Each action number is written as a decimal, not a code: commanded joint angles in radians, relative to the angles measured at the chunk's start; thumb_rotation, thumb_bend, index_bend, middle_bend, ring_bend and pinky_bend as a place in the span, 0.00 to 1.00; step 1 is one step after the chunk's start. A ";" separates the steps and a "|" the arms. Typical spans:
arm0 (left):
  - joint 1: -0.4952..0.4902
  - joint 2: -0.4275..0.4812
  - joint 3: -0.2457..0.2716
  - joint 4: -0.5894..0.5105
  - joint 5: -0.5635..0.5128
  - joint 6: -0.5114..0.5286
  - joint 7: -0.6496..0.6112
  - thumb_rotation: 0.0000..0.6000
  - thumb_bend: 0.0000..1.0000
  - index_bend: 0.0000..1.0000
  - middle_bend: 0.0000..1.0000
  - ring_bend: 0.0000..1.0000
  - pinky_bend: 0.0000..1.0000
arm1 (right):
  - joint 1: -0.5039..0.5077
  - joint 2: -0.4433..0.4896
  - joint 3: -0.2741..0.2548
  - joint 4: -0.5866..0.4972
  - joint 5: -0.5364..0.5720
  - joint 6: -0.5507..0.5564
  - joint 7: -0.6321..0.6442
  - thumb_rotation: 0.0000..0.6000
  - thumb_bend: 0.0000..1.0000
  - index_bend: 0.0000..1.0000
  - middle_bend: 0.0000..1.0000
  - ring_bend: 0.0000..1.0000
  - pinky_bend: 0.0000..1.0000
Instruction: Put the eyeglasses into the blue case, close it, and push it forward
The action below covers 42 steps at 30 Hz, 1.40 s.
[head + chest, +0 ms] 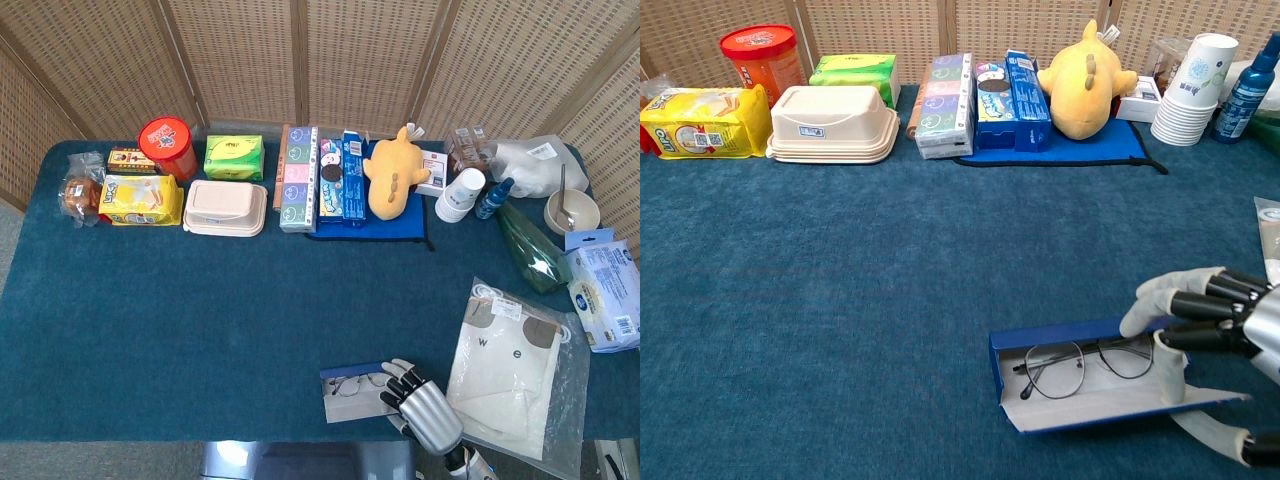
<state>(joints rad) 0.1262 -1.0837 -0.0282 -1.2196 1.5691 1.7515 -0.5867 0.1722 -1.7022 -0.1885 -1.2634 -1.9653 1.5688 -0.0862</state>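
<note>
Eyeglasses (1080, 360) lie inside the open blue case (1040, 398) near the worktop (840, 300) front edge, thin wire frame, light & fragile (don't squeeze lenses). Right robot hand (1200, 320) fingers spread, touching case's right end, prob. gripping it. Push on case, not frame.

Only the right hand (420, 408) visible, low at the tabletop's near edge. Silver-grey ribbed back, like segmented metal plates, seen from the head view. Black fingers (1200, 305) tipped with pale grey, rubbery pads, plain in the chest view. Dark wrist section beneath the silver shell. No cables, screws or markings clear enough to make out.
</note>
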 commanded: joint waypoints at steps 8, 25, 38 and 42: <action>-0.007 0.001 0.001 -0.010 0.003 -0.007 0.012 0.91 0.21 0.05 0.08 0.01 0.03 | 0.030 -0.010 0.031 -0.034 0.024 -0.044 -0.003 1.00 0.30 0.57 0.34 0.24 0.26; -0.015 -0.009 0.000 0.006 -0.005 -0.021 0.002 0.91 0.21 0.05 0.08 0.01 0.02 | 0.074 -0.066 0.078 -0.005 0.055 -0.090 -0.016 1.00 0.28 0.32 0.23 0.19 0.26; -0.012 -0.020 0.003 0.028 -0.013 -0.029 -0.009 0.91 0.21 0.05 0.08 0.01 0.02 | 0.122 -0.090 0.109 0.017 0.086 -0.145 -0.020 1.00 0.28 0.29 0.22 0.18 0.26; -0.011 -0.023 0.003 0.036 -0.017 -0.032 -0.013 0.91 0.21 0.05 0.08 0.01 0.02 | 0.139 -0.093 0.117 0.013 0.097 -0.167 -0.032 1.00 0.29 0.29 0.21 0.18 0.26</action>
<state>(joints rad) 0.1150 -1.1067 -0.0256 -1.1844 1.5526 1.7199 -0.5994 0.3087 -1.7943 -0.0733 -1.2495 -1.8702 1.4044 -0.1164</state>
